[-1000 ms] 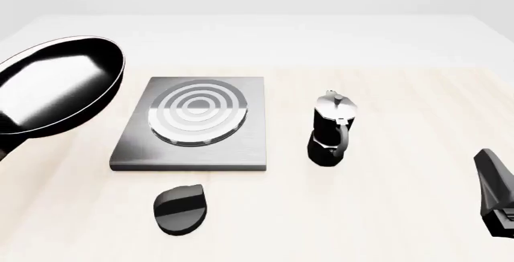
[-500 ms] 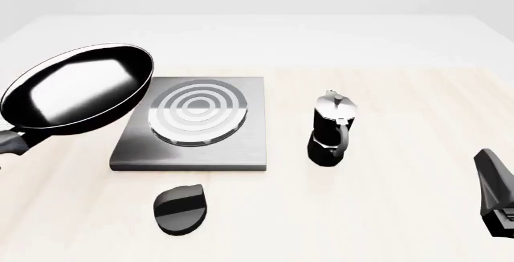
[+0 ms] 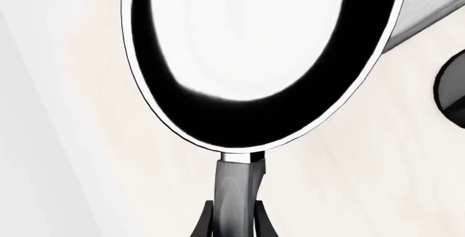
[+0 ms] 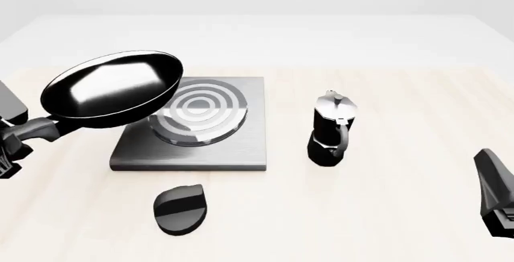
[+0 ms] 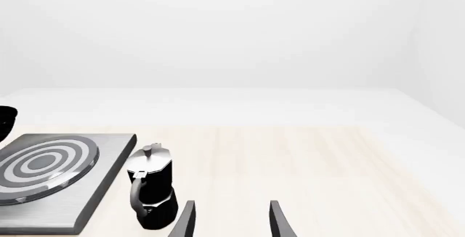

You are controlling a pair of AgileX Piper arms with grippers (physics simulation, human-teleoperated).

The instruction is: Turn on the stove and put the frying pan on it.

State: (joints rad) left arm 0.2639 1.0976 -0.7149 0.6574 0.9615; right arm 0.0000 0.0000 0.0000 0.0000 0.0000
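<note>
Left wrist view: left gripper (image 3: 234,227) clenches the frying pan (image 3: 262,57) handle, pan straight ahead at 12 o'clock.
Front view: pan airborne, overlapping the stove (image 4: 192,126) at 10 o'clock; rings lie toward 4 o'clock.
Right wrist view: right gripper (image 5: 230,219) released, idle.

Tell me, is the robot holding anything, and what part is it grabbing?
Yes. The left gripper holds the frying pan by the end of its long handle. The right gripper is open and holds nothing.
</note>
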